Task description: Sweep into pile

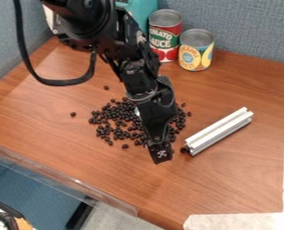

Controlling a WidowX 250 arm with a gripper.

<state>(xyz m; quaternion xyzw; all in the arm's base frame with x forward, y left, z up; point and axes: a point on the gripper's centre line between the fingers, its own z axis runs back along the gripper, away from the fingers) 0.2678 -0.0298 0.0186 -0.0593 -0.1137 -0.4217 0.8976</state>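
Note:
The black gripper hangs over the middle of the wooden table, its tip low at the front edge of a scatter of dark beans. Beans show on both sides of the arm, and the arm hides part of them. A few lie loose, one off to the left and one behind. To the right of the gripper, apart from it, a silver grooved metal bar lies diagonally on the table, with a bean or two at its near left end.
Behind the beans stand a red tomato sauce can and a yellow-blue can, beside a teal object. Pale tape marks the table's right and front edges. A clear ledge runs along the left front edge.

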